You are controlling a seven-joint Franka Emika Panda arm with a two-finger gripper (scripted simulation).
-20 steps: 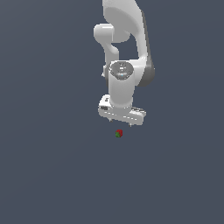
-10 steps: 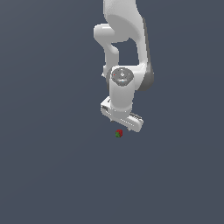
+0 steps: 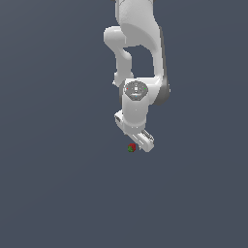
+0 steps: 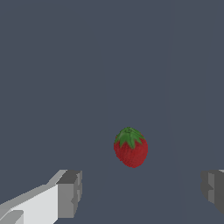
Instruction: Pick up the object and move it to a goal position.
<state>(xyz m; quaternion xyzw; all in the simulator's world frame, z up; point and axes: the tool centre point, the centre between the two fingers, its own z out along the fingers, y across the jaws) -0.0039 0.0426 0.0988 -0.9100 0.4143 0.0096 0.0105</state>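
Gripper is seen spread wide, nothing pinched; grey pads are set well apart in the wrist view. Strawberry, red with green leafy cap, is seen lying on the plain grey desk, beside the gripper tip in the exterior view. No legible markings anywhere.

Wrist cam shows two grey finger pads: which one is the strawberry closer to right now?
The pad on the white finger that shows in full. The strawberry sits off-centre toward it; the other pad, cut by the frame edge, is farther. The gripper is open, touching nothing.
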